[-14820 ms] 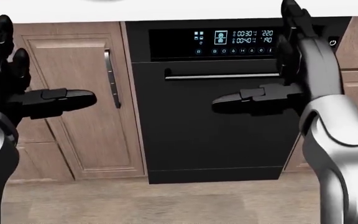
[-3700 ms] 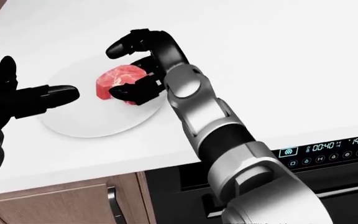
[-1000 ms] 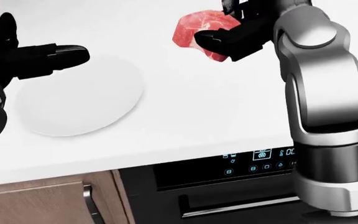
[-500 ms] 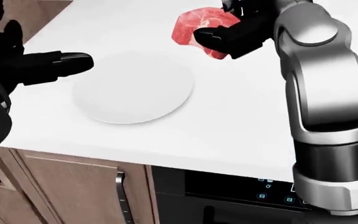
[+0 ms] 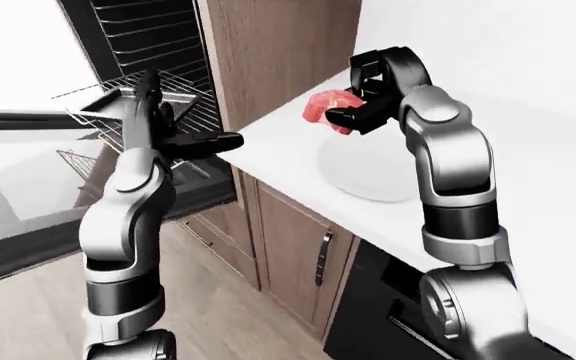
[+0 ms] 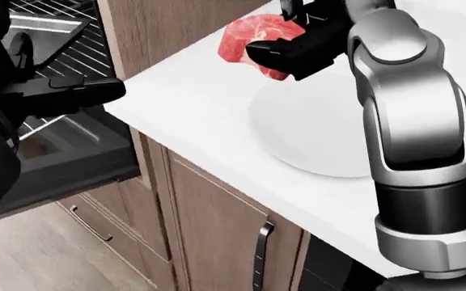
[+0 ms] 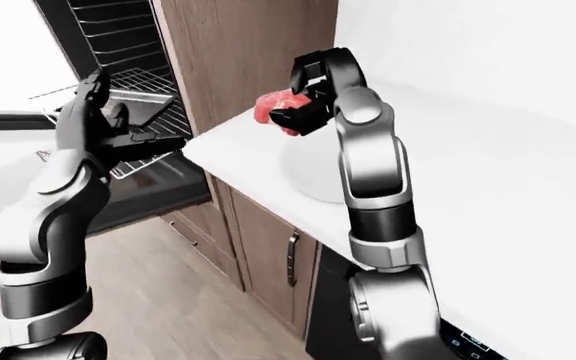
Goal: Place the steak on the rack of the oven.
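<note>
The raw red steak [image 6: 239,35] is held in the air above the white counter [image 6: 192,103], with my right hand [image 6: 275,37] shut on it near the top of the head view. Just below and to its right lies the bare white plate [image 6: 322,136]. At the left stands the wall oven [image 5: 138,45] with its door [image 5: 23,176] open and a wire rack [image 5: 108,112] pulled out. My left hand [image 6: 59,70] is open, holds nothing, and hovers at rack height beside the oven opening.
Wooden cabinets with a bar handle [image 6: 263,254] run under the counter. A tall wooden panel [image 5: 278,52] separates the oven from the counter. A black appliance [image 5: 388,315] sits under the counter at the lower right. Wooden floor [image 5: 218,322] shows below.
The whole picture has swung left: the open oven and its rack came into view and the plate slid right in the view. The steak stays gripped in my right hand.
</note>
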Tool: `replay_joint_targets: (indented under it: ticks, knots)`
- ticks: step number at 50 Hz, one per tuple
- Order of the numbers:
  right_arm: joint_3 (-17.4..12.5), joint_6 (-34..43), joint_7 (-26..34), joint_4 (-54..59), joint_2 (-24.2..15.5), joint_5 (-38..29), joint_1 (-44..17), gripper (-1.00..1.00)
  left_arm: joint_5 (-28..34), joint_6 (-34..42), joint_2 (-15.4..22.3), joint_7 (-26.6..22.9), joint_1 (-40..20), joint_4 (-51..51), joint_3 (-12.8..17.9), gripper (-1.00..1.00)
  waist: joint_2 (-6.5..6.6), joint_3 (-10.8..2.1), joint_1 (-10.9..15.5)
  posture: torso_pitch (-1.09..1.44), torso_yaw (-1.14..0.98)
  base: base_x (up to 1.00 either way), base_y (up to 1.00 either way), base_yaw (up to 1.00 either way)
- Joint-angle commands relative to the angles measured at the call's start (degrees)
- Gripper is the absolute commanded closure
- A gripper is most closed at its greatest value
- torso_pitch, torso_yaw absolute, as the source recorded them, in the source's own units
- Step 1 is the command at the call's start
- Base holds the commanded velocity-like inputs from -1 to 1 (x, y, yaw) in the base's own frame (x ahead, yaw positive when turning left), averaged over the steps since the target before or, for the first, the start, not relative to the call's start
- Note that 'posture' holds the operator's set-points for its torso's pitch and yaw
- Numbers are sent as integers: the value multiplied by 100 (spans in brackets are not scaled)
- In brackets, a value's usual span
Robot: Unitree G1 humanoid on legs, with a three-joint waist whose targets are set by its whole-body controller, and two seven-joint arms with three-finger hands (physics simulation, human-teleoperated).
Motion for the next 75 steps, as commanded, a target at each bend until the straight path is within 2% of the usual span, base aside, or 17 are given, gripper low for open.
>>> replay_joint_targets:
  ticks: [1, 9, 13, 18, 25, 27, 28, 29, 30, 32, 38, 42, 50, 62, 63, 66, 75]
  knots:
    - [-5, -173, -21, -203, 0, 13, -278, 100, 31, -169, 102, 5, -200, -180, 98, -100, -30, -153, 88, 0, 0, 0, 0, 100]
    - [-8, -184, -9, -220, -9, 8, -244, 100, 50, -184, 95, -7, -174, -182, 105, -100, 498, -159, 33, 0, 0, 0, 0, 100]
    - [3, -190, -18, -208, 12, 1, -233, 100, 48, -197, 117, -22, -184, -154, 126, -100, 1054, -271, 25, 0, 0, 0, 0, 100]
    - [12, -236, -25, -160, 35, -2, -246, 100, 47, -200, 111, -10, -166, -168, 117, -100, 753, -296, 154, 0, 0, 0, 0, 100]
    - [17, -221, -34, -248, 59, -2, -144, 100, 67, -212, 84, -18, -135, -185, 95, -100, 254, -108, 90, 0, 0, 0, 0, 100]
    - [20, -235, -30, -246, 58, -3, -127, 100, 61, -177, 95, -15, -170, -184, 109, -100, -50, -176, 87, 0, 0, 0, 0, 100]
    - [16, -219, -25, -255, 50, -5, -138, 100, 55, -157, 105, -12, -196, -184, 117, -100, -253, -368, 52, 0, 0, 0, 0, 100]
    - [11, -211, -18, -251, 45, -2, -155, 100, 60, -180, 106, -16, -202, -161, 112, -100, 19, -142, 19, 0, 0, 0, 0, 100]
    - [13, -213, -20, -242, 45, -3, -159, 100, 62, -181, 103, -11, -201, -163, 108, -100, -38, -125, 64, 0, 0, 0, 0, 100]
    - [13, -236, -24, -234, 54, 2, -143, 100, 58, -170, 97, -5, -194, -182, 107, -100, 20, -214, 82, 0, 0, 0, 0, 100]
    - [-4, -246, -45, -287, 59, 20, -85, 100, 49, -143, 111, -5, -180, -221, 115, -100, 436, -170, 3, 0, 0, 0, 0, 90]
    - [-32, -253, -78, -288, 50, 51, -97, 100, 42, -102, 118, 6, -276, -196, 106, -100, 889, -230, -126, 0, 0, 0, 0, 20]
    - [-78, -266, -184, -239, -15, 171, -111, 100, 76, -133, 188, -29, -490, -11, 93, -100, 409, -79, -141, 0, 0, 0, 0, 0]
    - [-159, -303, -191, 108, -246, 251, -534, 100, 170, -235, 294, -124, -873, 394, 58, -100, 515, -176, -61, 0, 0, 0, 0, 0]
    - [-179, -337, -194, 166, -283, 260, -567, 100, 173, -226, 298, -118, -933, 436, 59, -100, 531, -325, -66, 0, 0, 8, 0, 0]
    - [-176, -320, -181, 243, -325, 292, -686, 100, 171, -187, 309, -103, -1055, 486, 53, -100, 516, -161, -60, 0, 0, 16, 0, 0]
    - [-154, -289, -147, 291, -377, 270, -772, 100, 169, -227, 300, -101, -1085, 531, 37, -100, 516, -157, -67, 0, 0, 16, 0, 0]
